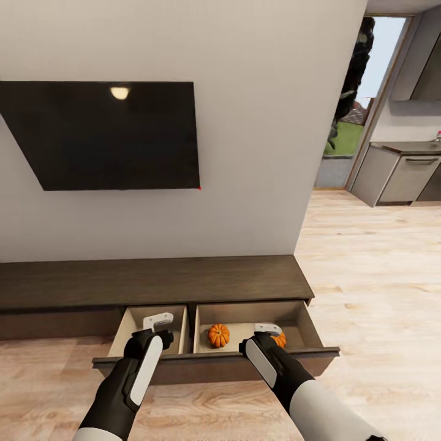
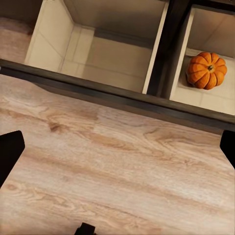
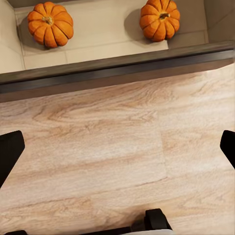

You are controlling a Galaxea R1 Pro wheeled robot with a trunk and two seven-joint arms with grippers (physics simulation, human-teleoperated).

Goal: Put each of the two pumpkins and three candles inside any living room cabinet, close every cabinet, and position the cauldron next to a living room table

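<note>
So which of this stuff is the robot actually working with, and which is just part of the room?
In the job: two pumpkins lying in the open drawer of the cabinet; left gripper; right gripper.

Just there: television, kitchen cupboards, wood floor.

Head view: second pumpkin (image 1: 280,339) mostly hidden behind right gripper (image 1: 267,329), lower centre-right. TV (image 1: 101,135) cut by left edge. Cabinet (image 1: 153,282) runs off left edge. Kitchen counter (image 1: 404,174), upper right, cut by right edge.
</note>
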